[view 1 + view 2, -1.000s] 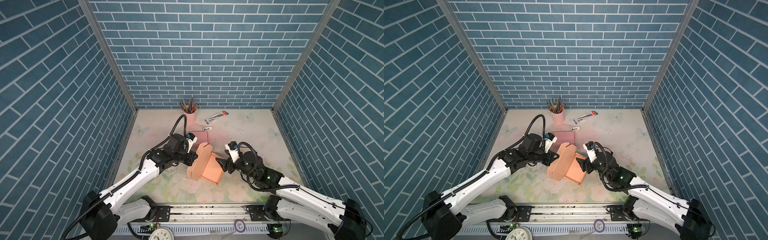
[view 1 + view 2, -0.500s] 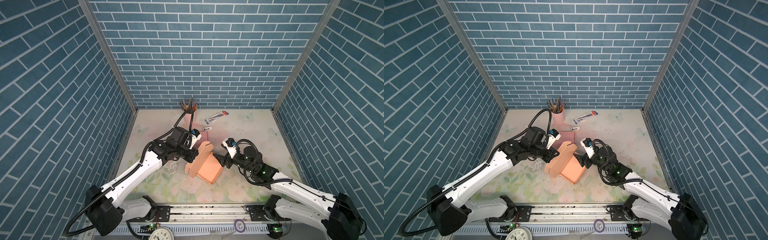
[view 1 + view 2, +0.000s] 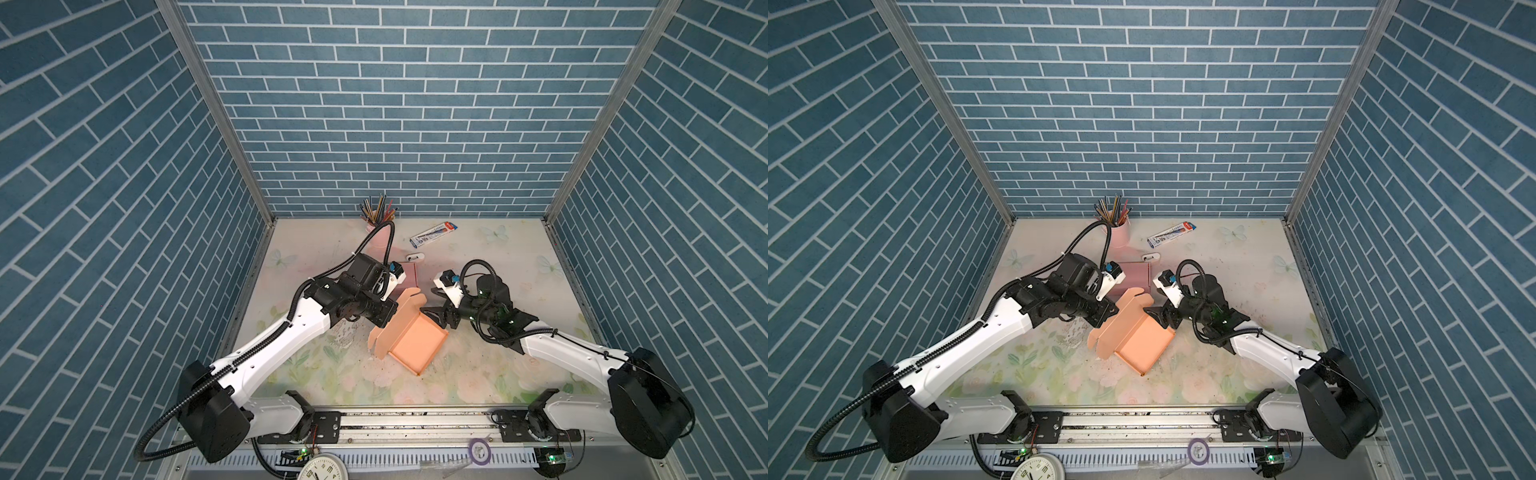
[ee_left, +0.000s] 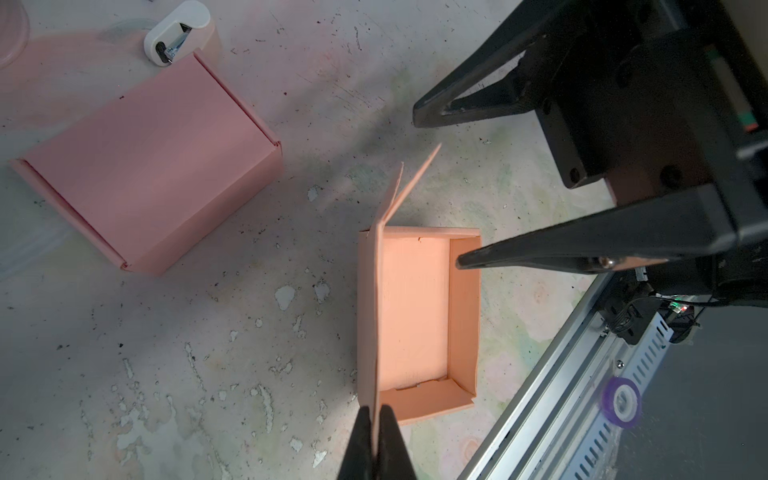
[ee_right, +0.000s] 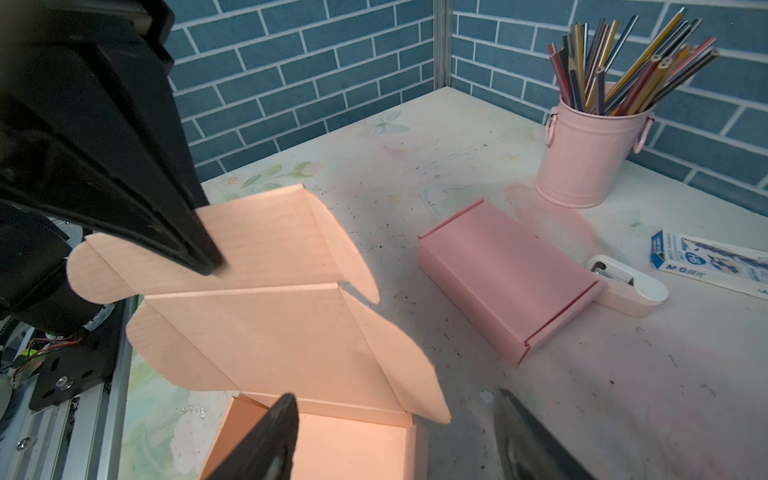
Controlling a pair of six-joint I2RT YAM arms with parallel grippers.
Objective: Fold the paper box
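Observation:
The orange paper box (image 3: 415, 345) (image 3: 1144, 343) rests as an open tray on the table, its lid (image 5: 270, 324) standing up along the left side. My left gripper (image 4: 377, 411) (image 3: 390, 316) (image 3: 1111, 311) is shut on the lid's upper flap. At the tray's far end my right gripper (image 5: 395, 399) (image 3: 432, 303) (image 3: 1152, 301) (image 4: 436, 191) stands open. One of its fingers (image 4: 519, 253) hangs over the tray's far wall, the other is outside the box, and nothing is between them.
A closed pink box (image 4: 149, 166) (image 5: 507, 274) lies just behind the orange one, with a white stapler (image 5: 627, 282) beside it. A pink pencil bucket (image 5: 582, 158) and a blue-white pen carton (image 3: 432, 233) stand at the back. A metal rail (image 3: 415, 419) runs along the front edge.
The left gripper has stayed in place with the lid, and the tray has turned on the table. The right gripper has come from the tray's right side to its far end.

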